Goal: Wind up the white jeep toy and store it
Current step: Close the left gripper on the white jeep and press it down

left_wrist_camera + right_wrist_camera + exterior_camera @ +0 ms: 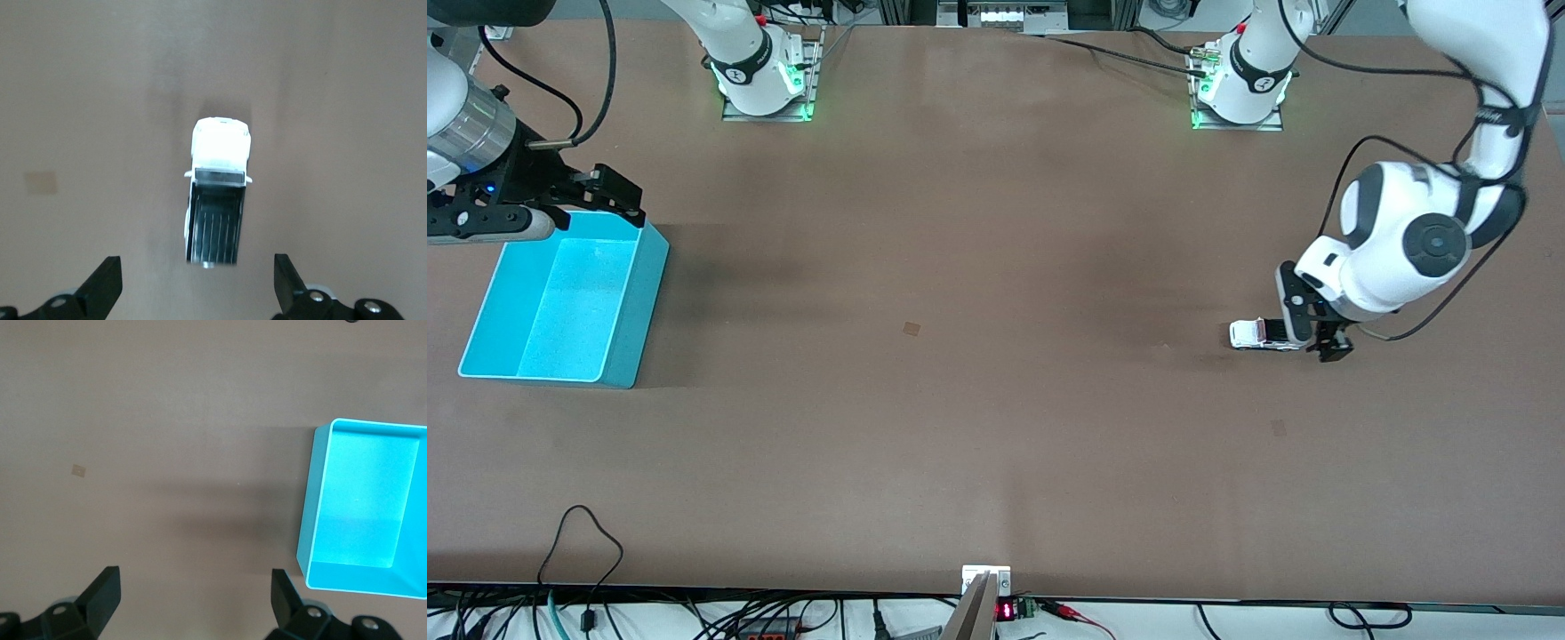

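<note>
Even overhead light leaves soft dark shadows on the table (996, 400) beside the bin (627, 329) and under the left arm, while the jeep (217, 190) in the left wrist view is fairly sharp (its hood glared white).

I'm working in what looks like a robotics lab: two arm bases (765, 76) bolted to a bare brown table (978, 400), cables (694, 613) and probably a small electronics readout (1005, 610) along its edge.
</note>
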{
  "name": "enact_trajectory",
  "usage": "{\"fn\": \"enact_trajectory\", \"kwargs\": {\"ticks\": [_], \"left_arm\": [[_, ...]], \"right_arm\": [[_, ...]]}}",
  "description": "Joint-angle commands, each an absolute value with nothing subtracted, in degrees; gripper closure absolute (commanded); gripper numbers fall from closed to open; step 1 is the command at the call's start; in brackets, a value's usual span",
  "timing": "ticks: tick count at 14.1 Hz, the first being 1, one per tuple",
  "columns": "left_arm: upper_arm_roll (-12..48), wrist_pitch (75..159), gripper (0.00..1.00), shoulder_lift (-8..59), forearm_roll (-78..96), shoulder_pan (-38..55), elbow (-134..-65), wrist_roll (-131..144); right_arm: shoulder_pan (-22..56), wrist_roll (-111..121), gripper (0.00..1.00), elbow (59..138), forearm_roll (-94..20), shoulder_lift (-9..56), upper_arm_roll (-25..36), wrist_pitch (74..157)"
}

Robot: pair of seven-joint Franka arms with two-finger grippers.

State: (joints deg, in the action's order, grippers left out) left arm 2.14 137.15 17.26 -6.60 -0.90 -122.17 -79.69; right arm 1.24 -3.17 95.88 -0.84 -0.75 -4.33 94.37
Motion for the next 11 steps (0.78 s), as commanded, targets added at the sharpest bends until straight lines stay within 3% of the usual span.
{"fn": "enact_trajectory", "kwargs": {"ticks": [1, 5, 6, 11], "left_arm": [[2.3, 144.6, 0.00, 19.0, -7.6, -1.1, -125.9, -83.4], [2.3, 149.8, 0.00, 21.4, -7.6, -1.8, -127.2, -85.4], [2.3, 149.9, 0.04, 21.5, -7.6, -1.7, -127.2, -86.0], [2.3, 149.7, 0.67, 21.9, -7.6, -1.7, -127.1, -89.5]], "right_arm": [[1.4, -2.5, 0.00, 97.3, -0.4, -2.3, -4.3, 94.8], [1.4, -2.5, 0.00, 97.3, -0.4, -2.3, -4.3, 94.8], [1.4, -2.5, 0.00, 97.3, -0.4, -2.3, -4.3, 94.8], [1.4, -2.5, 0.00, 97.3, -0.4, -2.3, -4.3, 94.8]]}}
